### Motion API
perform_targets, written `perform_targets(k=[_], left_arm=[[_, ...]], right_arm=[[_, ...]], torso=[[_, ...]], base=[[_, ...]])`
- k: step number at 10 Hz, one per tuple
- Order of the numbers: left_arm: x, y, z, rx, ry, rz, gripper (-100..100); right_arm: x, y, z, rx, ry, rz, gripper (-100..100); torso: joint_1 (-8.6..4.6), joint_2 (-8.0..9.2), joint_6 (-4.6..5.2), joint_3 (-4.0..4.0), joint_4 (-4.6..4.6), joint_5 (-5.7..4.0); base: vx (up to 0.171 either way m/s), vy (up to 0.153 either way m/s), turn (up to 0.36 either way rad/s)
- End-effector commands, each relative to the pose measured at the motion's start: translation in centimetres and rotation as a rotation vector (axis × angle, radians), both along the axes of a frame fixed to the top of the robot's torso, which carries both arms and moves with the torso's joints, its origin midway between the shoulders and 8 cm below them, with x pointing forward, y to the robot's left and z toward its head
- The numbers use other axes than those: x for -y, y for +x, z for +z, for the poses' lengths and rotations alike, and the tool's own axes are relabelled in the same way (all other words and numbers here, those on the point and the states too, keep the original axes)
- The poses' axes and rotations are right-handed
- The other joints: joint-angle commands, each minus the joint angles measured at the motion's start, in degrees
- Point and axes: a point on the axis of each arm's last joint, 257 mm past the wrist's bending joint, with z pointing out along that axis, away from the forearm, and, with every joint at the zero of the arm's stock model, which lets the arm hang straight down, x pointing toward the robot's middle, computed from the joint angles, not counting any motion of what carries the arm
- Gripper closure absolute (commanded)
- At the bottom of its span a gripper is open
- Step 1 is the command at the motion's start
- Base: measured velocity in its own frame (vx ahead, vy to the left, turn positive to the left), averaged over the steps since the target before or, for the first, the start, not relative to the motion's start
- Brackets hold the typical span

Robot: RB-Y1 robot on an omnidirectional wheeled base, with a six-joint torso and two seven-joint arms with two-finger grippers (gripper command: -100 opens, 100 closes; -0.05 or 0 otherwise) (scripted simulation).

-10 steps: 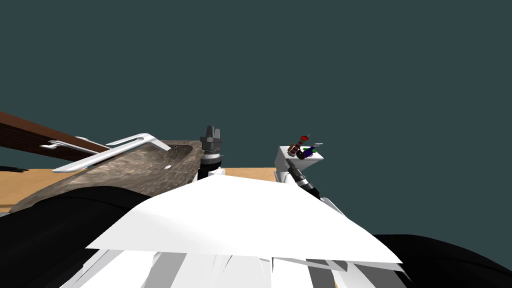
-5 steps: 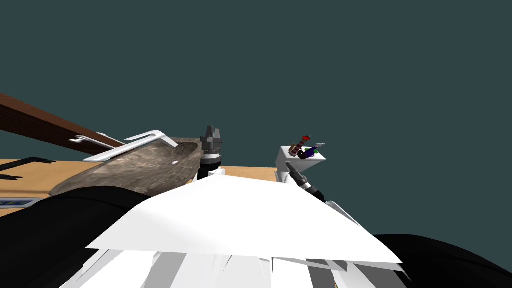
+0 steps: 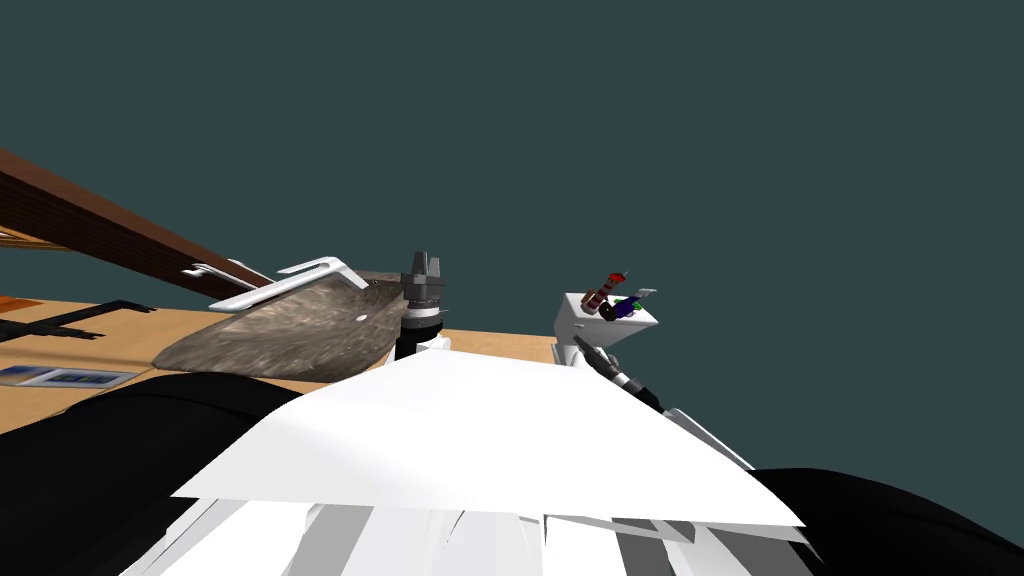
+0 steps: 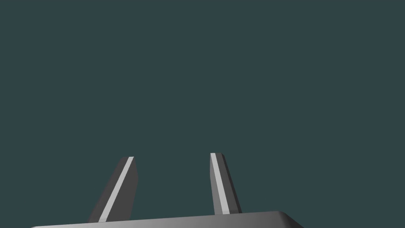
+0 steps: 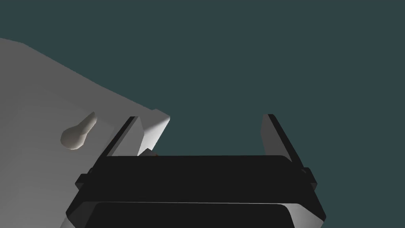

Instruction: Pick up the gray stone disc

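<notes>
One mottled grey disc [image 3: 290, 330] on a wooden top [image 3: 490, 346]; left gripper [image 4: 173, 155] and right gripper [image 5: 202, 116]: jaws open

Head and both wrist views toward one teal surface [image 3: 700, 150]

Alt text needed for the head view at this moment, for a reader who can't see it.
A grey mottled stone disc lies on a tan wooden surface, with thin white bars across its far edge. The left gripper stands right beside the disc, its fingers pointing up at a dark teal wall.
</notes>
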Motion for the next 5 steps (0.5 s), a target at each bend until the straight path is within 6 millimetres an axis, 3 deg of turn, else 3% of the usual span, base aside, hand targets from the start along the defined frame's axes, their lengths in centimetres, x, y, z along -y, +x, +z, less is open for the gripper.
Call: perform_targets(k=[1,2,5], left_arm=[[0.0,0.0,0.0,0.0,0.0,0.0,0],[0.0,0.0,0.0,0.0,0.0,0.0,0],[0.0,0.0,0.0,0.0,0.0,0.0,0]], right_arm=[[0.9,-0.6,-0.5,-0.027,-0.03,0.016,-100],[2.0,-1.4,-1.7,-0.067,-0.062,0.022,-100],[3.7,-2.2,-2.6,-0.116,-0.125,0.054,-100]], torso=[[0.0,0.0,0.0,0.0,0.0,0.0],[0.0,-0.02,0.01,-0.01,0.0,0.0],[-0.02,-0.08,0.0,-0.04,-0.02,0.0]], base=[[-0.011,-0.008,0.063],[-0.006,-0.01,0.099],[0.0,-0.013,0.065]])
